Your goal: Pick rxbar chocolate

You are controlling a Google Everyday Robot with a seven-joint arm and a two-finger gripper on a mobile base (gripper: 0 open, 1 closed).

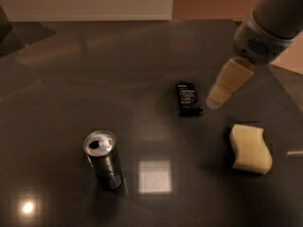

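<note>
The rxbar chocolate (188,99) is a small flat bar in a black wrapper with white lettering, lying flat on the dark table (94,79) right of centre. My gripper (215,100) comes in from the upper right on a white arm. Its beige tip hangs just right of the bar, well above the table, close to the bar's right edge but apart from it. It holds nothing that I can see.
A silver drink can (103,158) stands upright at the lower left of centre. A pale yellow wavy sponge (250,148) lies at the lower right. The table's far edge runs along the top, its right edge slants past the arm.
</note>
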